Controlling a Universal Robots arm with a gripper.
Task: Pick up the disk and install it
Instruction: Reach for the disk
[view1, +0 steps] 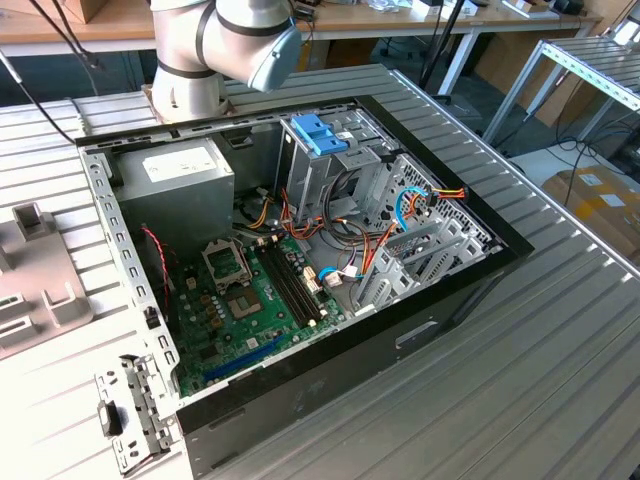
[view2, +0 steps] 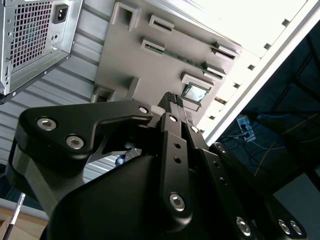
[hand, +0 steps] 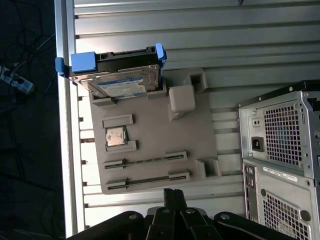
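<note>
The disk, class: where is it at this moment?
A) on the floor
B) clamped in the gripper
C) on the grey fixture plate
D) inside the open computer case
C: in the first wrist view the disk rests at one end of the grey fixture plate, apart from the gripper and outside the computer case.

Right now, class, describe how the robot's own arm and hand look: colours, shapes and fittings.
The arm has rounded silver-grey joints with a pale blue end cap. In both wrist views the hand is matte black, built of angular linked plates fastened with silver screws.
</note>
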